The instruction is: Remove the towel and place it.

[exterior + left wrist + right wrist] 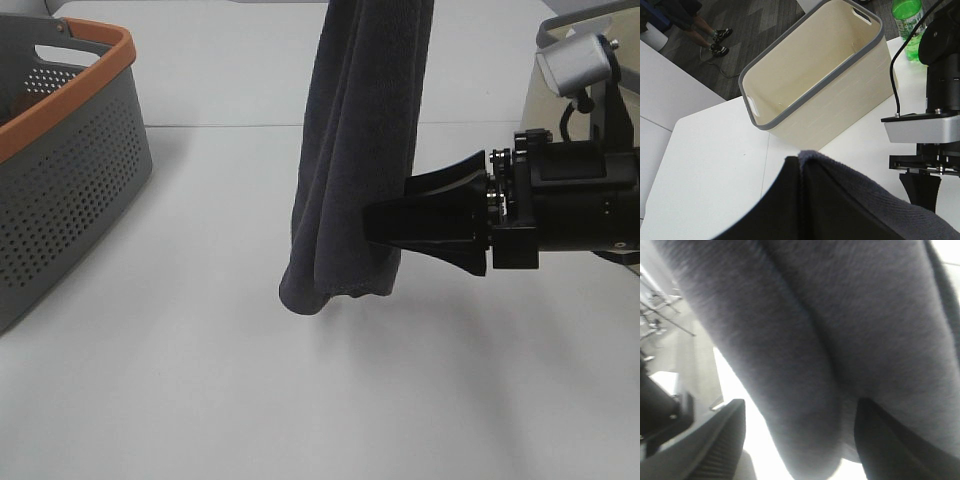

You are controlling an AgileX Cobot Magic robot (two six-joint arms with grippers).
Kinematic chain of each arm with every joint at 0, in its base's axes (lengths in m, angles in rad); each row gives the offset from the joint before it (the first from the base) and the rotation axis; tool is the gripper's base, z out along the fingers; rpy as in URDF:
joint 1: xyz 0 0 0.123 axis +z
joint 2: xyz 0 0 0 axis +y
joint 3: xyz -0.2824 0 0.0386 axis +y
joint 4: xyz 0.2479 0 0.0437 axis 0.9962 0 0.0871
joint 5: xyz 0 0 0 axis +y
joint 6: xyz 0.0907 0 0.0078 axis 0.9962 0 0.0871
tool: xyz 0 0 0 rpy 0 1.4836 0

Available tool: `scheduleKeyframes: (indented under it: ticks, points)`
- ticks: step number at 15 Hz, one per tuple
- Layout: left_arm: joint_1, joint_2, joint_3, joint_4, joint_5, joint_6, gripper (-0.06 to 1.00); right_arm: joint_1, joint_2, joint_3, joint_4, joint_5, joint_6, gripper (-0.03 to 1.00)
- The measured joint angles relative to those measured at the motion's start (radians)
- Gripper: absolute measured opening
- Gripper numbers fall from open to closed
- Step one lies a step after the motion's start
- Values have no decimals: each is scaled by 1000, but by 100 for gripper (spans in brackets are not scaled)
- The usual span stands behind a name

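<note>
Right gripper (395, 210), jaws apart, straddles the lower part of the hanging dark charcoal-grey terry towel (350, 170); left gripper (801, 200) clamps its top.

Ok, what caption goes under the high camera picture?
Dark towel hangs over the table, right gripper open around its lower part, grey basket at left.

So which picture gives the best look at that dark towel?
The exterior high view: the towel hangs there almost full length, its lower end near the table, with the right gripper open around it. The left wrist view shows only its top fold; the right wrist view a blurred close-up between the fingers.
</note>
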Motion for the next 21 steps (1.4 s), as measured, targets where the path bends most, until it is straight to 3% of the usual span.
scheduleKeyframes:
  ticks: [2, 4, 6, 11, 13, 16, 18, 19, 21]
  points:
    - [0, 0, 0, 0, 0, 0, 0, 62, 21, -6, 2, 24, -13, 56]
    - [0, 0, 0, 0, 0, 0, 0, 150, 25, -6, 1, -28, -36, 56]
    - [0, 0, 0, 0, 0, 0, 0, 248, 28, -6, 1, -234, -60, 56]
    - [0, 0, 0, 0, -3, 0, 0, 264, 30, -96, 2, -410, -38, 55]
    - [0, 0, 0, 0, -3, 0, 0, 264, 30, -112, 2, -392, -19, 55]
    - [0, 0, 0, 6, -4, 0, 0, 264, 30, -112, 2, -259, 20, 52]
    - [0, 0, 0, 6, 1, 0, 0, 264, 30, -112, 2, -249, 58, 43]
    - [0, 0, 0, 7, 2, 0, 0, 264, 26, -113, -39, -248, 129, 31]
    - [0, 0, 0, 8, 3, 0, 0, 264, -7, -113, -107, -248, 199, 24]
